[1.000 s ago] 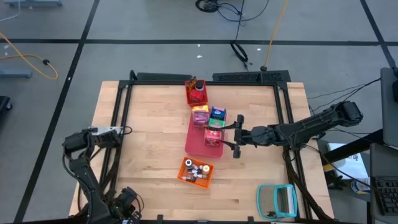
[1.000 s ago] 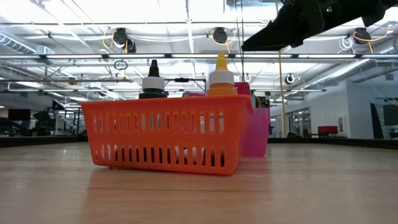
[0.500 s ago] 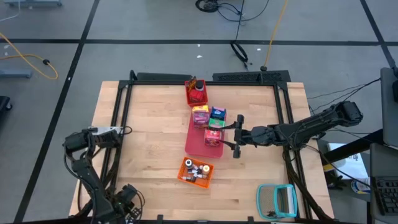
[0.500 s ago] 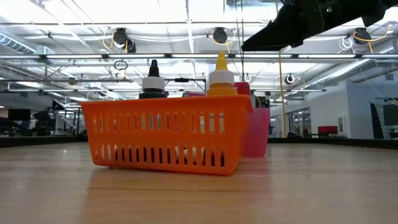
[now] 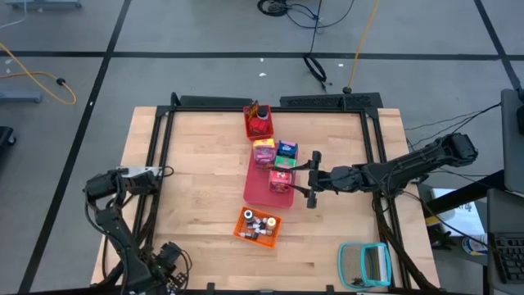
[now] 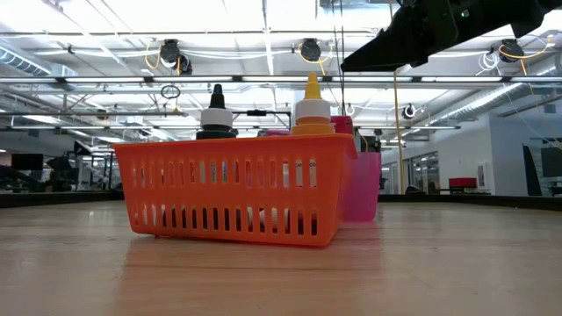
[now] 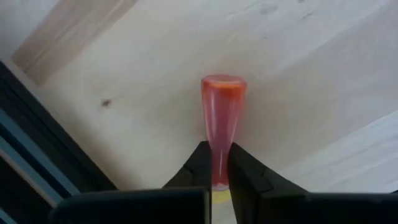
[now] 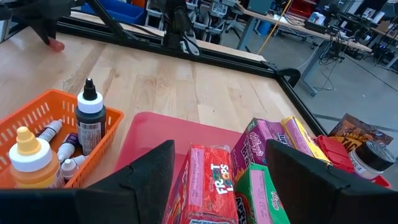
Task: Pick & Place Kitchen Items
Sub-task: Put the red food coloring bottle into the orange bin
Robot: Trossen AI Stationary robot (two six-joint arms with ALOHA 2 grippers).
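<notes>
L pincer (image 7: pixel 216 163): near-left corner of worktop (image 5: pixel 196 180), clamped on small red bottle (image 7: pixel 222 115) lying on the wood.
Orange basket (image 5: pixel 259 227): near centre, tiny bottles (image 5: pixel 262 224) inside.
Red mat (image 5: pixel 264 190): cartons (image 5: pixel 276 156) on it.
R pincer (image 5: pixel 310 179): fingers wide, nothing held, just beside cartons.

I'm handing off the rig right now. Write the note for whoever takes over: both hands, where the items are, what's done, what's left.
Left hand: at the table's near-left corner, shut on a small red bottle.
Right hand: open, empty, hovering over the cartons and packets on the red mat.
Orange basket: near centre, holds a black-capped bottle, a yellow-capped bottle and small bottles.
Red bin: far centre, holds a jar.
Done: basket partly filled.
Left: place the red bottle, probably in the basket; sort the mat items.
</notes>
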